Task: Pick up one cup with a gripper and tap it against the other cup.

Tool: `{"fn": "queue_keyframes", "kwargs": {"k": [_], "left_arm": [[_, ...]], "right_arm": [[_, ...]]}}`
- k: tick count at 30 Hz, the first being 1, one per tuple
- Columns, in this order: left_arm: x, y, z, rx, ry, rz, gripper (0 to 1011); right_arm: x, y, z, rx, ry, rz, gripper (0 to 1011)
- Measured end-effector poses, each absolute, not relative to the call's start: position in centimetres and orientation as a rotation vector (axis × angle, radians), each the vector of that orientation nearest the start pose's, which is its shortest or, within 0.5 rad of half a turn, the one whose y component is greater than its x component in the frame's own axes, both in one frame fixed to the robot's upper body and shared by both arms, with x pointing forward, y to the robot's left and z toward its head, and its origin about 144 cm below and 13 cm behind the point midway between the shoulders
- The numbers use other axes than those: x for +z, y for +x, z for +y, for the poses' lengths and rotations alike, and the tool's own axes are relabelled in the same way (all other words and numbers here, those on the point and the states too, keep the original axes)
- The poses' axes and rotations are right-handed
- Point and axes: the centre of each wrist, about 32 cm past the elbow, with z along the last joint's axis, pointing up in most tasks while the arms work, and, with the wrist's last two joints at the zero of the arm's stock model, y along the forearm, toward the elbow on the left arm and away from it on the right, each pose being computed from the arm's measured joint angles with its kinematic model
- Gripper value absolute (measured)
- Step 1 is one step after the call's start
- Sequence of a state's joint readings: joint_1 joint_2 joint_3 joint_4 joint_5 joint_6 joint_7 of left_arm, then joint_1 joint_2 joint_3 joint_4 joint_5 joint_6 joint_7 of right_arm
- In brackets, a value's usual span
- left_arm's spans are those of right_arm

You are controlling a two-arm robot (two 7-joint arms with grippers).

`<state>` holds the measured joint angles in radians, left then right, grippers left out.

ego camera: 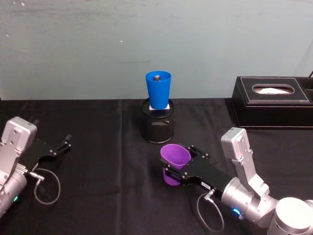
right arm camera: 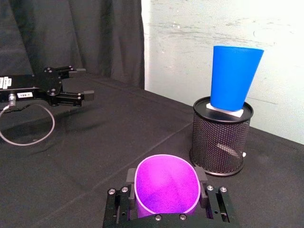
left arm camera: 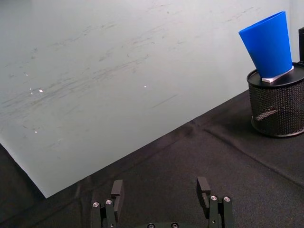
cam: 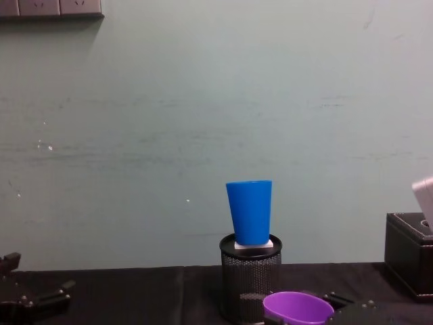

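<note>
My right gripper (ego camera: 180, 164) is shut on the purple cup (ego camera: 174, 156), one finger on each outer side of its body, and the cup's mouth is tilted. In the right wrist view the purple cup (right arm camera: 166, 187) sits between the black fingers (right arm camera: 129, 179). It is held low over the black cloth, in front of and below the blue cup (ego camera: 158, 90). The blue cup stands upright on top of a black wire-mesh pen holder (ego camera: 157, 125). The two cups are apart. My left gripper (ego camera: 66, 143) rests at the far left, open and holding nothing.
A black tissue box (ego camera: 271, 100) stands at the back right of the black-covered table (ego camera: 98, 196). A pale green wall closes off the back. A grey cable loops beside the left arm (ego camera: 46, 188).
</note>
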<state>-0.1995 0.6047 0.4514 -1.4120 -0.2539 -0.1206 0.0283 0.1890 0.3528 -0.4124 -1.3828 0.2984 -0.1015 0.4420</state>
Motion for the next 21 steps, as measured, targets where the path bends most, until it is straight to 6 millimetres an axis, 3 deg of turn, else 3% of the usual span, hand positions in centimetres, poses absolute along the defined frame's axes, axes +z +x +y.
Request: {"fn": "queue_keyframes", "kwargs": {"k": [11,21], "left_arm": [[113.98,48.86,30.97,1.248,0.304,-0.285,1000],[113.98,48.86,30.97,1.248,0.304,-0.285,1000]], "right_arm": [[112.06,49.17,-23.06,-0.8,-0.096,-0.033,729],[112.16,49.17,-23.03,-0.8,-0.096,-0.036,978]]}}
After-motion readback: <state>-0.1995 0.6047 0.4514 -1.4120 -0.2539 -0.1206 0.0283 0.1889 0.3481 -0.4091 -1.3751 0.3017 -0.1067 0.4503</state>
